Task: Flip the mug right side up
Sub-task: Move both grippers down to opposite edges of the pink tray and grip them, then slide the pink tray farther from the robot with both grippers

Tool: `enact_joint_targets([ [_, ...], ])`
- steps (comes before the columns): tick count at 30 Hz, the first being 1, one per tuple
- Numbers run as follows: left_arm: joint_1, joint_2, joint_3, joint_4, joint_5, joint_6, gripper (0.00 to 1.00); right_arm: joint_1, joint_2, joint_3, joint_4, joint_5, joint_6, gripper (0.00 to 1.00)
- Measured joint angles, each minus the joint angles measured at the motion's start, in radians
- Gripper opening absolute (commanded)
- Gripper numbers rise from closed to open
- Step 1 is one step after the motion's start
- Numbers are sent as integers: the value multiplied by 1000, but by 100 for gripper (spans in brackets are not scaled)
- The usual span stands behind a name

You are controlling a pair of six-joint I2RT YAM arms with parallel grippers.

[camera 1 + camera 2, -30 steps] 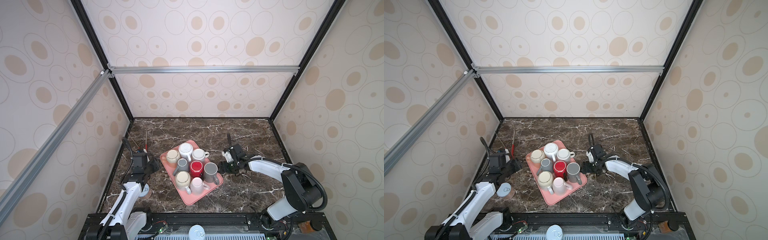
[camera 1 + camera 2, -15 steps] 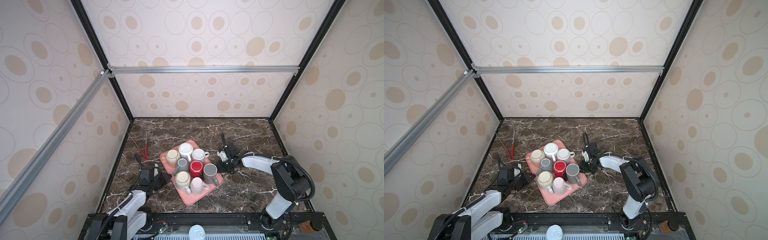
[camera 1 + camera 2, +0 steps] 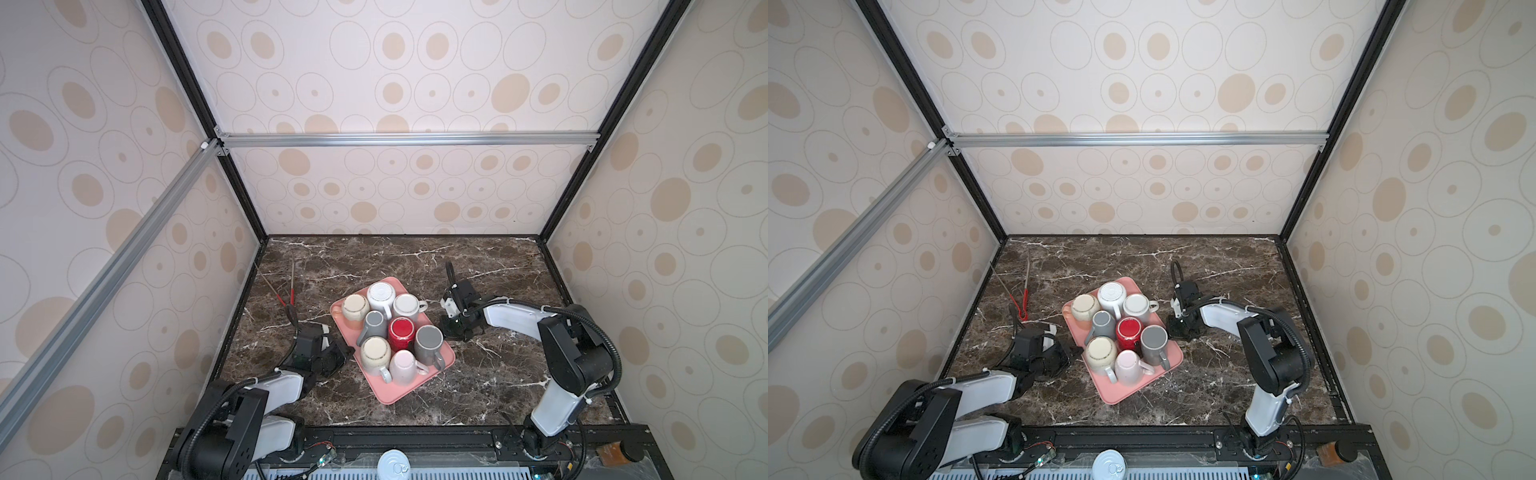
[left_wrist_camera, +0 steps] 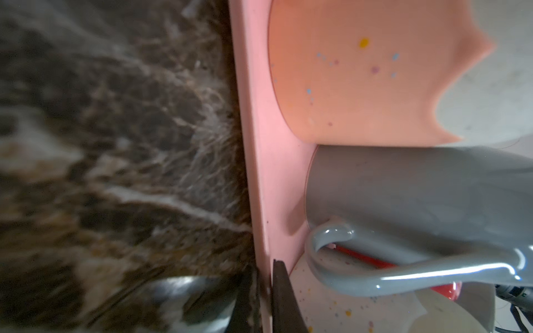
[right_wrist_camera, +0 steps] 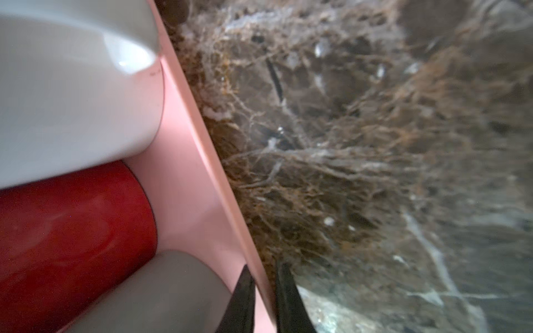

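Marble tabletop (image 3: 498, 374), dark brown with pale veins, inside an enclosure with spotted walls. Lower centre of both top views: pink tray (image 3: 390, 392) set at a slant, packed with eight mugs, most of them touching a neighbour. Left gripper (image 4: 263, 276) lies low at the tray's left long edge, jaws pinched together on the rim. Right gripper (image 5: 264, 276) does the same on the opposite edge, beside the large grey mug (image 3: 429, 343). Neither holds a mug. Nearest is the pink mug (image 3: 402, 365), handle toward the right of the frame; behind it sits the red mug (image 3: 402, 333). All read as mouth down, base up, long axis vertical. Which one is the target I cannot tell. Farther back, at the upper left of the table, lie two thin sticks with red ends (image 3: 292, 282). Risk, my judgement: with both edges clamped, any lift or uneven pull would tilt the tray, and the crowded mugs could slide, knock together or topple off. Tight packing also leaves little room for jaws around one mug, so a neighbour could get dragged over.
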Motion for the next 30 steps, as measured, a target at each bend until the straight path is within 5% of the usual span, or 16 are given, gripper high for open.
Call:
enact_joint_targets([
  [9,-124,351,243,182,-41,-64,1,-212,38,43,-64,-93,-63,9],
  [23,-206,889,915,231,-115,-65,0,-422,174,259,-176,-42,-65,10],
  [30,-258,1089,1276,133,-130,-29,1,-502,144,213,-137,-36,-8,24],
])
